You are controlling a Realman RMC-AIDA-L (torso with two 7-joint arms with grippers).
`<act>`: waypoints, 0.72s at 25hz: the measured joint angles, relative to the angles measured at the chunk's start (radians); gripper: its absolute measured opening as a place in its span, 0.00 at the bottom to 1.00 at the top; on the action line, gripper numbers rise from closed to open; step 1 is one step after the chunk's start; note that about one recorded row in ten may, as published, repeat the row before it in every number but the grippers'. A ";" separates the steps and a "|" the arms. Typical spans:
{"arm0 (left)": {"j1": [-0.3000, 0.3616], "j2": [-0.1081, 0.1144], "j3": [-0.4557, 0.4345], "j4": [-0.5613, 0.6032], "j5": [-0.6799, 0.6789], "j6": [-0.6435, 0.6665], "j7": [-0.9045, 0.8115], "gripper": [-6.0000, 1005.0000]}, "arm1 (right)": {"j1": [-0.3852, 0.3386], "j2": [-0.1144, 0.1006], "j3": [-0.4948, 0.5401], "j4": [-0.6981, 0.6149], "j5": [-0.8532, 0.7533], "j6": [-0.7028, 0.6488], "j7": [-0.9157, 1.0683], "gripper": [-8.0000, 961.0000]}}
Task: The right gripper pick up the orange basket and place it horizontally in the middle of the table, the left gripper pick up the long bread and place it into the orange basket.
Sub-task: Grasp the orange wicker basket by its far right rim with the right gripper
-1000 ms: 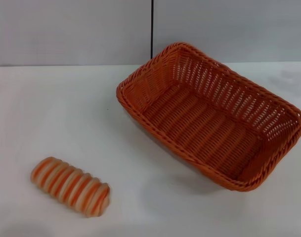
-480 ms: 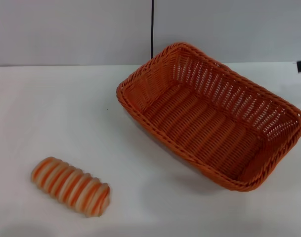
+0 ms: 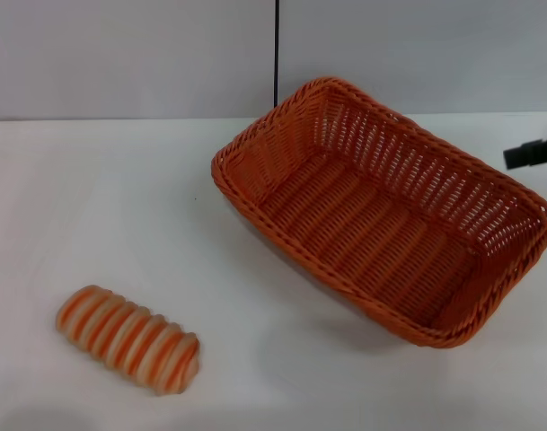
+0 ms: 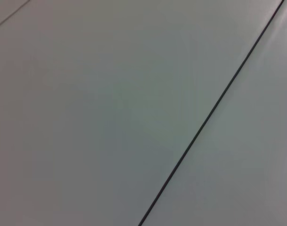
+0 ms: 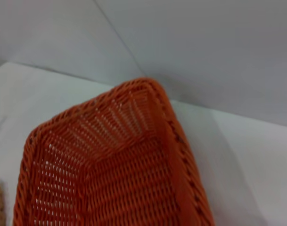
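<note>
The right tool (image 3: 532,152), a slim black bar at the frame's right edge, sits beyond the large orange woven basket's (image 3: 381,211) far rim; finger state cannot be determined. The striped long bread (image 3: 129,338) lies lower left on the white table (image 3: 120,206), well apart from the basket.

Slim black bar-like right tool (image 3: 532,153)

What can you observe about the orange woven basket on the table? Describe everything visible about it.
The large rectangular orange woven basket looks like wicker or plastic weave, with a braided rim, slanted openwork sides and a tightly woven flat floor. It is empty and upright, resting on the plain white table at a diagonal, on the robot's right side. Nothing else touches it: the striped long bread lies well apart, and the slim black right gripper is beside its far rim, not on it.
</note>
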 joint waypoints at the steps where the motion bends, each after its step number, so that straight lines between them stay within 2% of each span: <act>1: 0.000 0.000 0.000 0.000 0.002 0.000 0.000 0.79 | 0.000 0.010 -0.026 0.004 -0.004 -0.014 0.000 0.42; 4: 0.001 0.000 0.000 0.000 0.002 0.000 -0.001 0.79 | 0.000 0.022 -0.045 0.005 -0.018 -0.035 0.000 0.42; 5: 0.002 0.000 0.000 0.000 0.001 0.000 -0.002 0.79 | 0.000 0.029 -0.050 0.006 -0.028 -0.048 0.000 0.42; 6: 0.003 0.000 0.000 0.000 0.000 0.000 -0.004 0.79 | 0.001 0.045 -0.066 0.012 -0.048 -0.073 0.000 0.42; 14: 0.006 0.000 0.000 0.000 -0.004 0.000 -0.015 0.79 | 0.002 0.075 -0.130 0.030 -0.063 -0.120 -0.003 0.40; 18: 0.006 0.000 0.000 0.000 -0.004 -0.001 -0.015 0.79 | -0.004 0.082 -0.128 0.020 -0.063 -0.127 -0.006 0.40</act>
